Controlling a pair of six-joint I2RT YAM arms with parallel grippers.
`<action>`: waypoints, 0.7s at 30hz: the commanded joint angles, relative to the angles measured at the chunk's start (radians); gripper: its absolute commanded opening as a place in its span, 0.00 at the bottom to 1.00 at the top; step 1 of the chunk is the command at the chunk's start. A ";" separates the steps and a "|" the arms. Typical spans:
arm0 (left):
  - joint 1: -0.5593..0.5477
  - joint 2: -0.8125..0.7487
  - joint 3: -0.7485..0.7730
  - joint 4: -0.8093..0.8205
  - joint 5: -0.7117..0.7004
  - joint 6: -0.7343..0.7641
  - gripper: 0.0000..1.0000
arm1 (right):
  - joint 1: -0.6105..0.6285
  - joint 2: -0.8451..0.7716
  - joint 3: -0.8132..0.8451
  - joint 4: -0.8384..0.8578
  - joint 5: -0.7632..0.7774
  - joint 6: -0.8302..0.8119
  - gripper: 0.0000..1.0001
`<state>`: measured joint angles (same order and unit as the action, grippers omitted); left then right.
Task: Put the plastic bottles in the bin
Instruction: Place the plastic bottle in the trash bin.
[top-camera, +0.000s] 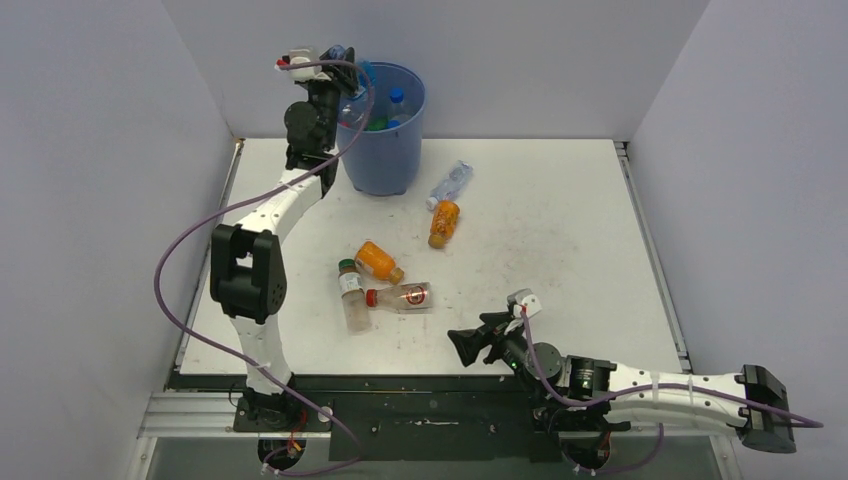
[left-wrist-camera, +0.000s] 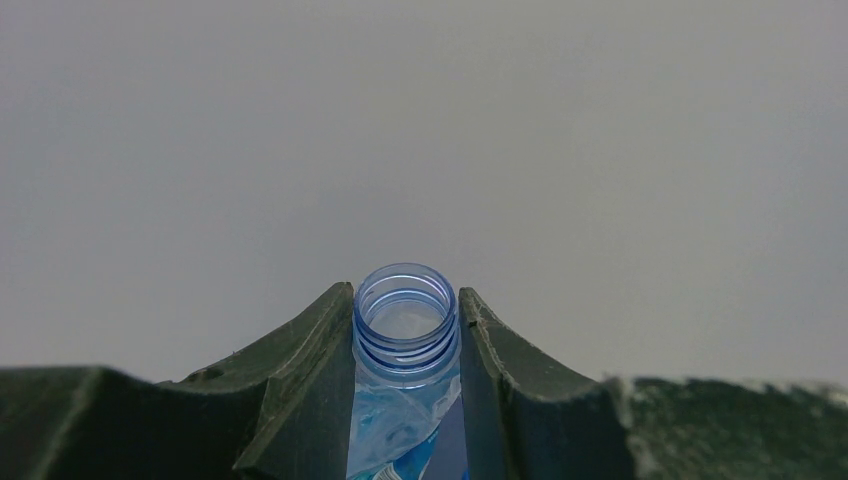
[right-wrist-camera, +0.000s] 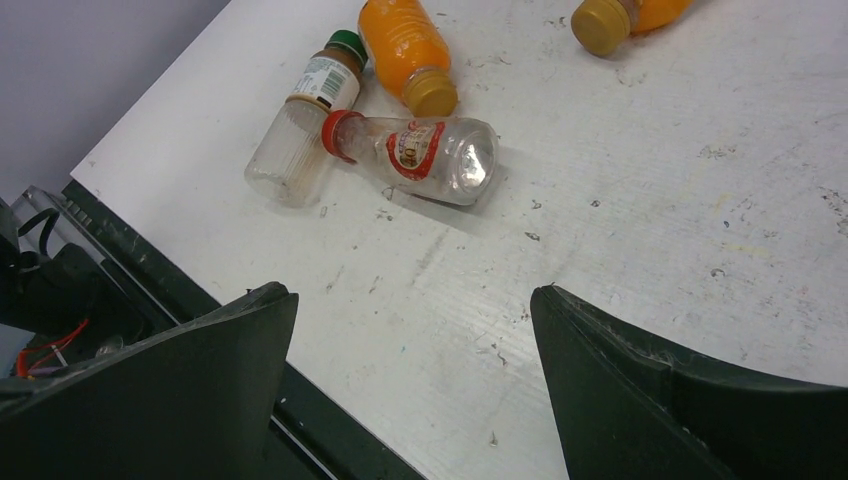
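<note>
The blue bin (top-camera: 385, 160) stands at the back of the table with bottles inside, one with a blue cap (top-camera: 397, 97) and a green one (top-camera: 377, 124). My left gripper (top-camera: 340, 55) is raised beside the bin's left rim and is shut on a clear uncapped bottle with a blue label (left-wrist-camera: 405, 340). On the table lie a clear blue-label bottle (top-camera: 450, 184), two orange bottles (top-camera: 443, 222) (top-camera: 378, 261), a clear green-capped bottle (top-camera: 352, 295) and a clear red-capped bottle (top-camera: 400, 297). My right gripper (top-camera: 468, 346) is open and empty near the front edge, with the red-capped bottle (right-wrist-camera: 415, 150) ahead of it.
Grey walls enclose the table (top-camera: 560, 250) on three sides. A dark rail (top-camera: 420, 385) runs along the front edge by the arm bases. The left arm's purple cable (top-camera: 175, 260) loops out over the left side.
</note>
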<state>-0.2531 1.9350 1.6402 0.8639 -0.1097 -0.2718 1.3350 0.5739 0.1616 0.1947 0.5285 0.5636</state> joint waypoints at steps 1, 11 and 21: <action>-0.005 0.041 0.061 -0.009 -0.047 0.110 0.00 | -0.003 -0.018 -0.015 0.069 0.053 0.009 0.90; -0.006 0.157 0.100 -0.262 -0.005 0.073 0.00 | -0.007 -0.013 -0.017 0.045 0.061 0.010 0.90; -0.005 0.223 0.185 -0.439 0.139 0.032 0.00 | -0.011 -0.010 -0.005 0.014 0.040 0.013 0.90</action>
<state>-0.2565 2.1155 1.7958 0.5686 -0.0605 -0.2050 1.3293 0.5598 0.1455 0.2062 0.5663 0.5655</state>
